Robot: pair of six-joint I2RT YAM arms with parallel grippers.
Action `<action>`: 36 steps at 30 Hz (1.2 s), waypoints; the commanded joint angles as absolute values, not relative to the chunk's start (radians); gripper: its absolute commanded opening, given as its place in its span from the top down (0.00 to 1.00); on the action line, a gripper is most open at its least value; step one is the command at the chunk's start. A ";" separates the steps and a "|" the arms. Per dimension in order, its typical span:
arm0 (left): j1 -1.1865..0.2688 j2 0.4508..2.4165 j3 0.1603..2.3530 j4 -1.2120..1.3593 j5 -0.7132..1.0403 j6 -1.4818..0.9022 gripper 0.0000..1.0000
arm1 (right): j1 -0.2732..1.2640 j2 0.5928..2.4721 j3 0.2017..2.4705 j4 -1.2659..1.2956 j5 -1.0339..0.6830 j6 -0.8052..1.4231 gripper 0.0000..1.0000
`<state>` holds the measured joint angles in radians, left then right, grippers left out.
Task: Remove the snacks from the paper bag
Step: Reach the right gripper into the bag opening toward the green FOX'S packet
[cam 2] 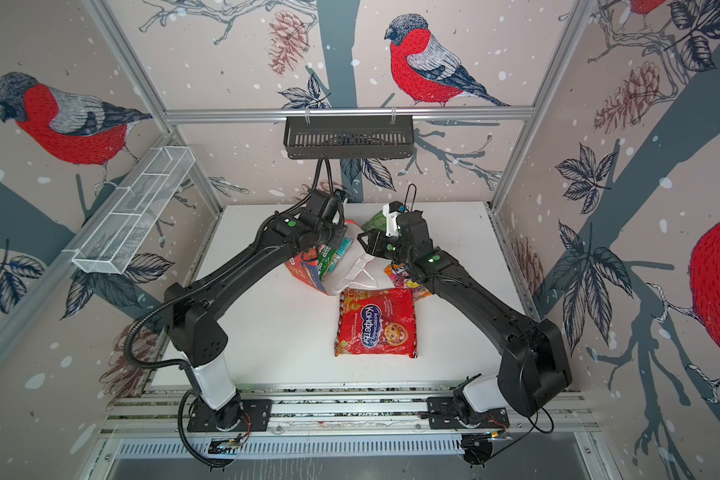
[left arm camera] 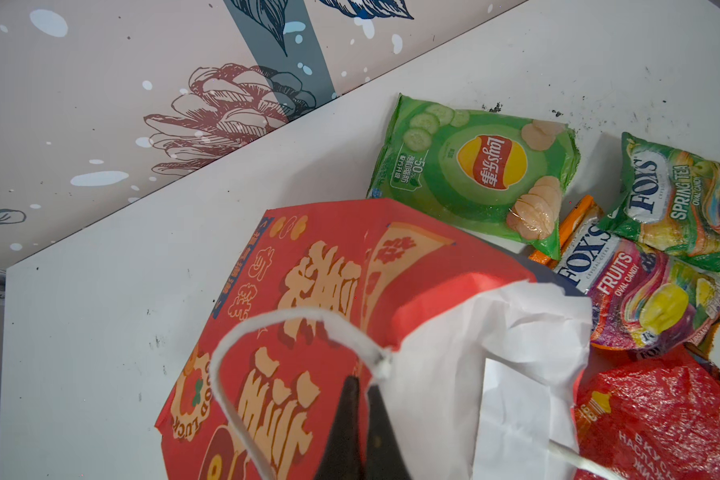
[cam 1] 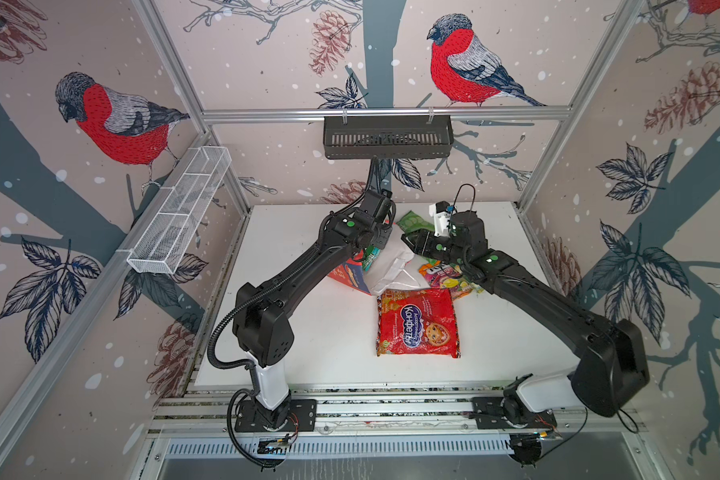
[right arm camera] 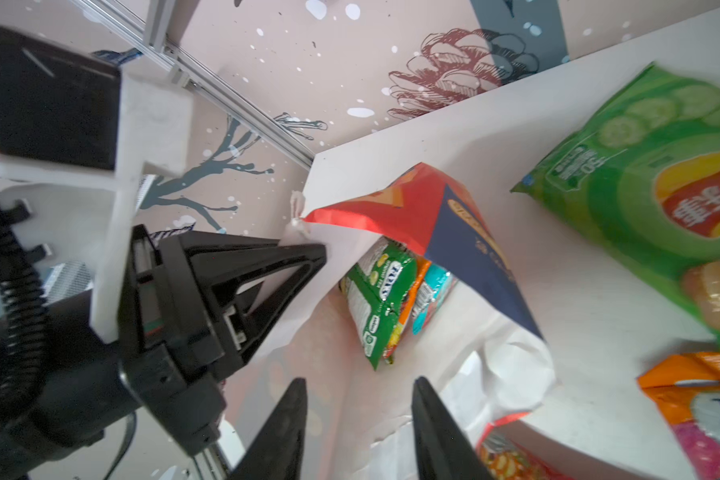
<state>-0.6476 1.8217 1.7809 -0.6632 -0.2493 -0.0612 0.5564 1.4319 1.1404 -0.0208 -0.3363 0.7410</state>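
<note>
White table bears paper bag; red packet; green chip bag; Fox's candy packs.

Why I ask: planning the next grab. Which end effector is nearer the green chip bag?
Right. The right end effector hangs open beside the green chip bag; the left end effector clamps the rim of the paper bag, farther off.

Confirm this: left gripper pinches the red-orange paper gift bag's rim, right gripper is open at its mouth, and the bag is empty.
No: the red-orange paper gift bag is not empty. The right wrist view shows a glossy green candy packet and a teal packet inside it. The left gripper pinches its rim, and the right gripper is open at its mouth.
</note>
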 commanded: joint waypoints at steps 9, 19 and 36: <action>-0.624 1.810 1.789 -0.657 -0.194 -0.071 1.00 | 0.701 1.625 1.175 0.087 -0.357 0.903 0.71; -0.618 1.803 1.784 -0.674 -0.175 -0.096 1.00 | 0.708 1.838 1.351 -0.077 -0.244 0.856 0.72; -0.602 1.845 1.850 -0.728 -0.111 -0.107 1.00 | 0.687 1.963 1.386 0.006 -0.258 0.862 0.71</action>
